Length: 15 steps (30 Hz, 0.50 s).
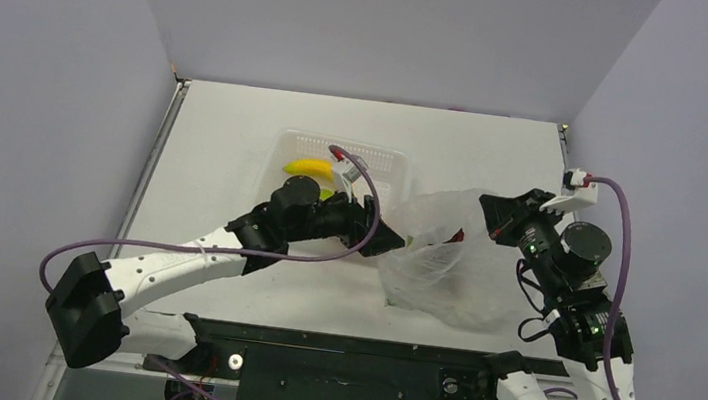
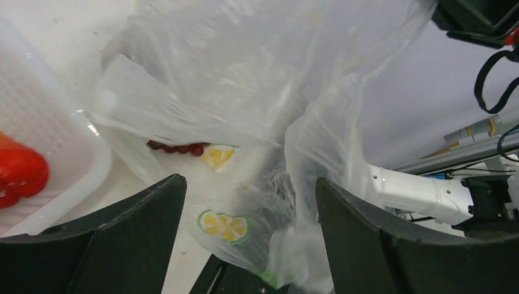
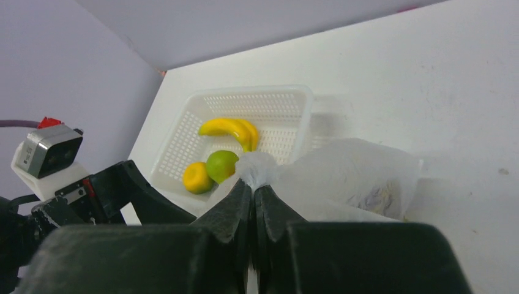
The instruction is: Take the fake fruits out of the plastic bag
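The clear plastic bag [image 1: 444, 261] lies right of centre, its top held up. My right gripper [image 1: 486, 213] is shut on a bunched edge of the bag [image 3: 257, 166]. My left gripper [image 1: 388, 239] is open at the bag's left side, with crinkled bag plastic [image 2: 269, 122] between its fingers [image 2: 153, 208]. A dark purple grape bunch [image 2: 177, 147] lies inside the bag. The yellow banana [image 3: 232, 130], green pear [image 3: 221, 164] and small yellow fruit [image 3: 197, 177] lie in the white basket [image 3: 287, 98]. A small red fruit [image 2: 21, 174] also lies in the basket [image 2: 67, 141].
The white perforated basket [image 1: 385, 155] stands left of the bag, just beyond my left gripper. The bag carries printed lemon-slice marks [image 2: 223, 225]. Grey walls close in the table at left, back and right. The black rail [image 1: 343, 345] runs along the near edge.
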{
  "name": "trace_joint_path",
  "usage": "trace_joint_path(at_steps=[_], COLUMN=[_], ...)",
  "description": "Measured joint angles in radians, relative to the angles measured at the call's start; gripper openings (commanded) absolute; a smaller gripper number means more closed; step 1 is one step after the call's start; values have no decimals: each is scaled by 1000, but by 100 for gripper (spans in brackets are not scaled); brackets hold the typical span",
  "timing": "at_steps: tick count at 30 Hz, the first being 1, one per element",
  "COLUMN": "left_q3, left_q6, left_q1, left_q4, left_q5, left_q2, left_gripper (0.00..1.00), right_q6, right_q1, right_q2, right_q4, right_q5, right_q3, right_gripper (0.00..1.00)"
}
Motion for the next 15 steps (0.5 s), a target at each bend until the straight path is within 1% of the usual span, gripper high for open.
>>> trace_joint_path(at_steps=[3,6,12,15], left_q3=[24,50,115,117], left_q6=[3,5,2,-3], left_q1=[-66,-115,-221,-314], left_q4=[42,62,107,167], left_q5=[0,-2,-6,-42], left_q2=[75,156,320,382], left_gripper=[73,71,68,69], right_q6=[-4,-25,-58,-66], right_q1=[0,0,0,0], right_q2=[-65,-130,-198,-202], right_q4=[-41,-121,-233,-274], right_q5=[-3,-2,19,45], right_q3=[-73,-117,-174,-190], right_gripper=[0,0,0,0])
